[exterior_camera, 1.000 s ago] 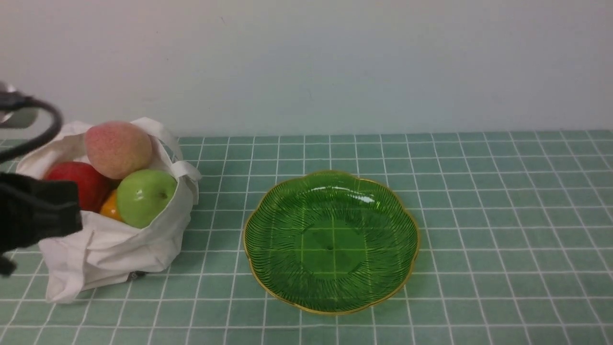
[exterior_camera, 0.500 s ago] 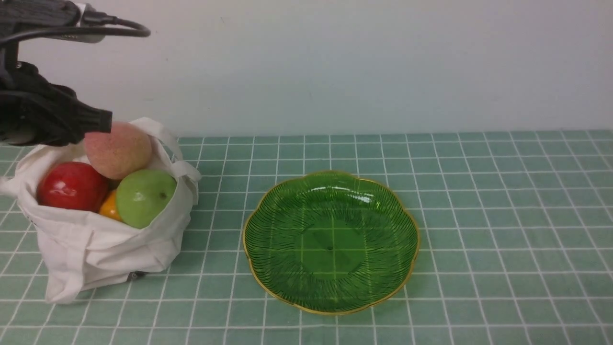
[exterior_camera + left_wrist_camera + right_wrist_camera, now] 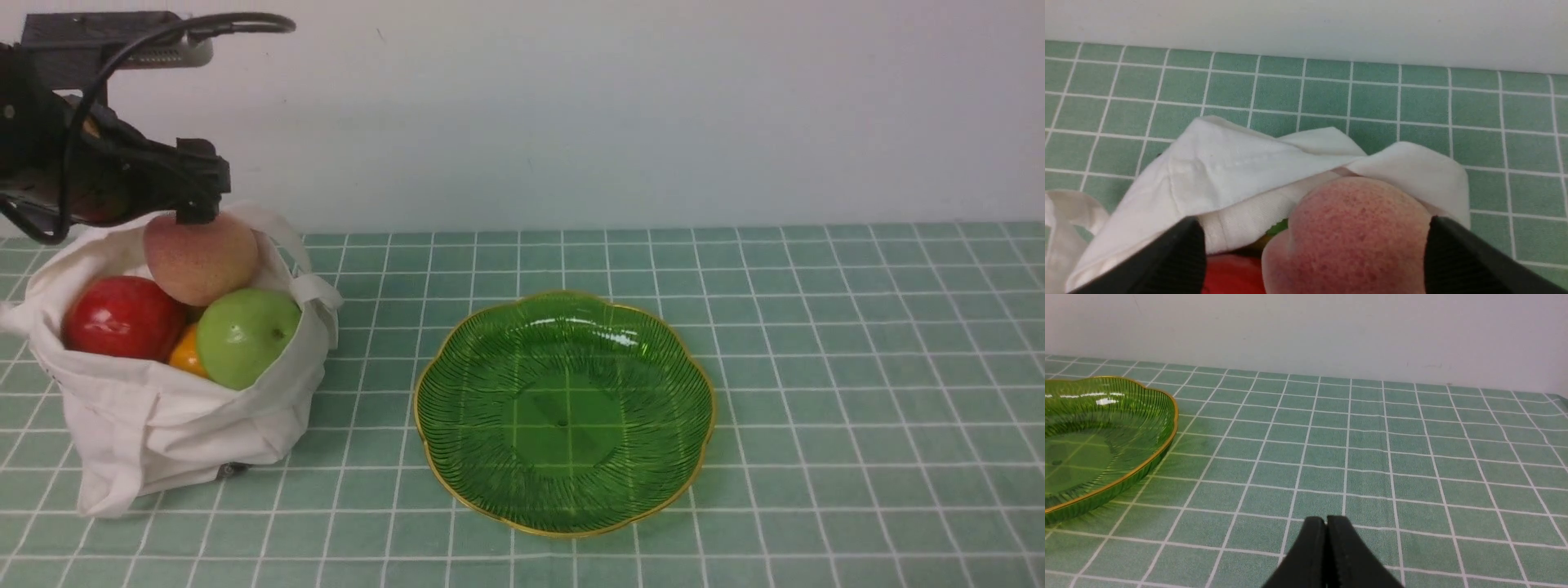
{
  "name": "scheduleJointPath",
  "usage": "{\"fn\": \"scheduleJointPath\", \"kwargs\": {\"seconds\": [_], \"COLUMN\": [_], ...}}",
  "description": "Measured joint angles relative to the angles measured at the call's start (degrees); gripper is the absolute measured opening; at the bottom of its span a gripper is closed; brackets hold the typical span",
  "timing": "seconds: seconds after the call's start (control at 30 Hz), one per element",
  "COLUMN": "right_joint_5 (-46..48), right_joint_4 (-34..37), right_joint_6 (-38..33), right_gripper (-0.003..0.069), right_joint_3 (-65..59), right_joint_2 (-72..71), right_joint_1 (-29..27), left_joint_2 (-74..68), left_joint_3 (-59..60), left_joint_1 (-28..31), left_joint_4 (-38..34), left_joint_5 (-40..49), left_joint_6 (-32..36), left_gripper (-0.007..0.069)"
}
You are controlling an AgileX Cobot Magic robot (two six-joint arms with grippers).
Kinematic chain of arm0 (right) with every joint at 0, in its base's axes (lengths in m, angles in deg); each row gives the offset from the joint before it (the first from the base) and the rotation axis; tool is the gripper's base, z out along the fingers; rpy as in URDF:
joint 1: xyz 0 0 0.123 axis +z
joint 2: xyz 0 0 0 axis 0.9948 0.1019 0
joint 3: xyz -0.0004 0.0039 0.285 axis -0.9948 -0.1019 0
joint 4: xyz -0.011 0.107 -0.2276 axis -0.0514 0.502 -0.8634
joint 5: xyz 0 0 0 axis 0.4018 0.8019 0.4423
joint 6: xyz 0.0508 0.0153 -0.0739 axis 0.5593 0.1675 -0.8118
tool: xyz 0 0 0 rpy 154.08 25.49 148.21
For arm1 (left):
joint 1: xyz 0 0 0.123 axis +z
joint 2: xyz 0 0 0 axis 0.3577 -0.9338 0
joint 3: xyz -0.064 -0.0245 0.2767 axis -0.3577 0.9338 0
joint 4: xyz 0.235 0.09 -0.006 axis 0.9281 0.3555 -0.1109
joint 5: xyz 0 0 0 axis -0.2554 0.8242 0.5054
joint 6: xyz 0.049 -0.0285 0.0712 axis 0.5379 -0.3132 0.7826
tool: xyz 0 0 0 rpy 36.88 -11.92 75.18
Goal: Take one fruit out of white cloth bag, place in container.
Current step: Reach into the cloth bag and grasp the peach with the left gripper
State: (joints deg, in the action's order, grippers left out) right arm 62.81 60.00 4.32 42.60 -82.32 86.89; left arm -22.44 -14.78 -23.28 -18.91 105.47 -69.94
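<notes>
Front view: left pincer (image 3: pixel 196 214) over peach (image 3: pixel 202 260)

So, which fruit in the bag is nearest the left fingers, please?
The speckled pink peach on top; the red apple and green apple lie lower.

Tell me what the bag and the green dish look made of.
White cloth bag: soft, matte woven fabric; it slumps and creases. Green dish: glossy translucent plastic, possibly glass; the tablecloth grid shows through, highlights glint on its ribs, and the rim is gold-trimmed.

One peach (image 3: pixel 200 257), two apples (image 3: pixel 122 318) (image 3: pixel 245 335), one orange (image 3: pixel 186 357) — one bag (image 3: pixel 180 425), one dish (image 3: pixel 563 457)
</notes>
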Motion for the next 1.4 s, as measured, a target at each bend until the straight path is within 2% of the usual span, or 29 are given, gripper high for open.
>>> {"fn": "scheduleJointPath", "kwargs": {"seconds": [0.43, 0.63, 0.77, 0.87, 1.03, 1.4], "right_joint_5": [0.0, 0.0, 0.0, 0.0, 0.0, 0.0], "right_joint_4": [0.0, 0.0, 0.0, 0.0, 0.0, 0.0], "right_joint_6": [0.0, 0.0, 0.0, 0.0, 0.0, 0.0], "right_gripper": [-0.0015, -0.0015, -0.0015, -0.0015, -0.0015, -0.0015], "right_joint_3": [0.0, 0.0, 0.0, 0.0, 0.0, 0.0], "right_joint_2": [0.0, 0.0, 0.0, 0.0, 0.0, 0.0], "right_joint_1": [0.0, 0.0, 0.0, 0.0, 0.0, 0.0], "left_joint_2": [-4.0, -3.2, -2.1, -2.0, -2.3, -7.7], "left_joint_3": [-0.5, -3.1, -5.0, -5.1, -5.1, -5.1], "left_joint_1": [-0.2, -0.2, -0.5, -1.6, -2.4, -2.4], "left_joint_4": [-0.3, -0.9, -3.7, -5.1, -4.4, -2.1], "left_joint_5": [1.8, 5.8, 8.7, 9.5, 9.0, 8.8], "left_joint_6": [-0.2, -0.2, 1.4, 5.6, 8.0, 7.6], "left_gripper": [0.0678, 0.0664, 0.0658, 0.0654, 0.0654, 0.0654]}}
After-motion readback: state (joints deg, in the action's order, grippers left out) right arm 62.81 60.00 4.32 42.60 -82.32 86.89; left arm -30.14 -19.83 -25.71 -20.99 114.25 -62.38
